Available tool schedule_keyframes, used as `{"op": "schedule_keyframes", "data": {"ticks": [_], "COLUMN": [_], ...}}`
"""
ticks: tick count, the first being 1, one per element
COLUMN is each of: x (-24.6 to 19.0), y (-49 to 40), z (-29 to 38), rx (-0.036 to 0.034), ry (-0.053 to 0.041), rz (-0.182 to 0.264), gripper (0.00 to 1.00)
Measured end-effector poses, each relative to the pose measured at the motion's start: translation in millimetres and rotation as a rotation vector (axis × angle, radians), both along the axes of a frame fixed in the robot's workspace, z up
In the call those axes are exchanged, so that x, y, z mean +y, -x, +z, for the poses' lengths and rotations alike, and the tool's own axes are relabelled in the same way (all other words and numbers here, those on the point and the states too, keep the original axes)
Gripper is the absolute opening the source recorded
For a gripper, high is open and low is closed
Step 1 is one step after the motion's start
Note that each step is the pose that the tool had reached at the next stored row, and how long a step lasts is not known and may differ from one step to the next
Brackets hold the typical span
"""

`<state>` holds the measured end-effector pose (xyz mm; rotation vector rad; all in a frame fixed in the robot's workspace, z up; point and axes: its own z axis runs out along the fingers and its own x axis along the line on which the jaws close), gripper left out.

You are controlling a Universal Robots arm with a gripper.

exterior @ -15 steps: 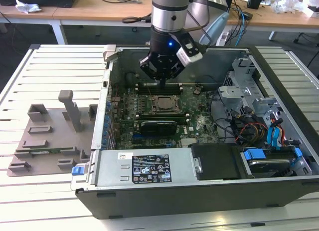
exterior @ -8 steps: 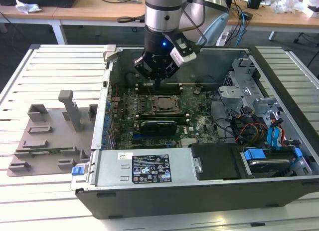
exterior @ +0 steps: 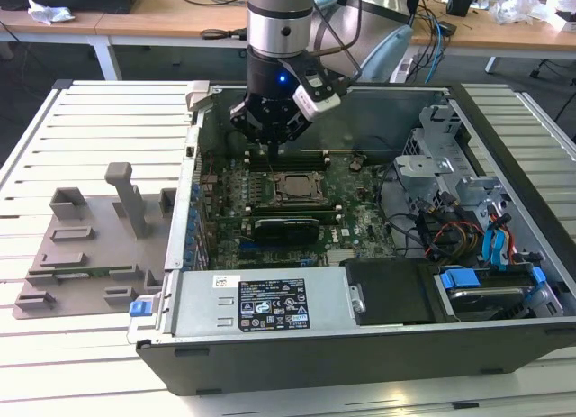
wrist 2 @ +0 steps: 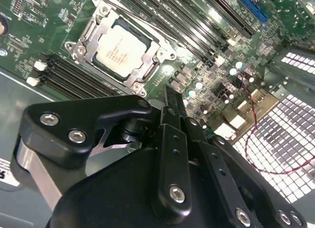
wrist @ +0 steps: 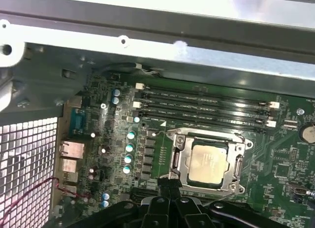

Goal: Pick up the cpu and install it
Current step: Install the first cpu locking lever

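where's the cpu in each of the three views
Exterior view: the small flat square silvery-grey cpu sits in the square metal-framed socket on the green motherboard, just below the black end effector.
Second wrist view: cpu in the socket, beyond the end effector's black links.
First wrist view: cpu in the socket.
Shared landmark: the long black memory slots beside the socket.

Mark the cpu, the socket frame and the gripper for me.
cpu (wrist: 207, 163), first wrist view, middle of its metal top plate.
socket frame (wrist: 178, 160), first wrist view, side bar.
gripper (exterior: 270, 147), exterior view, between its fingertips.
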<state>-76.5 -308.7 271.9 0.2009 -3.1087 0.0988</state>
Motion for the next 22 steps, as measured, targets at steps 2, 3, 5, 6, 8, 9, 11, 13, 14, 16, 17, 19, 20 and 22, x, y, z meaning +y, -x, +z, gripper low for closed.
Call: {"op": "schedule_keyframes", "data": {"ticks": [2,3,5,6,8,9,11,13,14,16,17,19,20,22], "x": [0.4,0.6,1.4,2.5,8.5,10.8,16.9,19.9,21.0,26.8,30.7,35.8,35.9,35.8], "y": [4.5,5.6,10.1,11.4,15.5,18.5,24.2,28.2,28.5,28.6,28.6,28.6,25.9,21.9], "z": [-0.1,-0.1,-0.2,-0.2,-0.6,-0.6,-1.1,-2.2,-3.2,-6.4,-7.9,-10.0,-10.2,-10.3], "rx": [0.0000,0.0000,0.0000,0.0001,0.0000,0.0001,0.0000,0.0000,0.0000,0.0000,0.0001,0.0000,-0.0001,-0.0001], "ry": [-0.0001,-0.0001,0.0000,0.0002,-0.0002,-0.0002,-0.0037,-0.0189,-0.0205,-0.0225,-0.0230,-0.0238,-0.0239,-0.0239], "rz": [0.000,0.000,0.000,0.000,0.000,0.000,0.000,0.000,0.000,0.000,0.000,0.000,0.000,0.000], "gripper": [0.11,0.11,0.11,0.11,0.11,0.11,0.11,0.11,0.11,0.11,0.11,0.11,0.11,0.11]}}
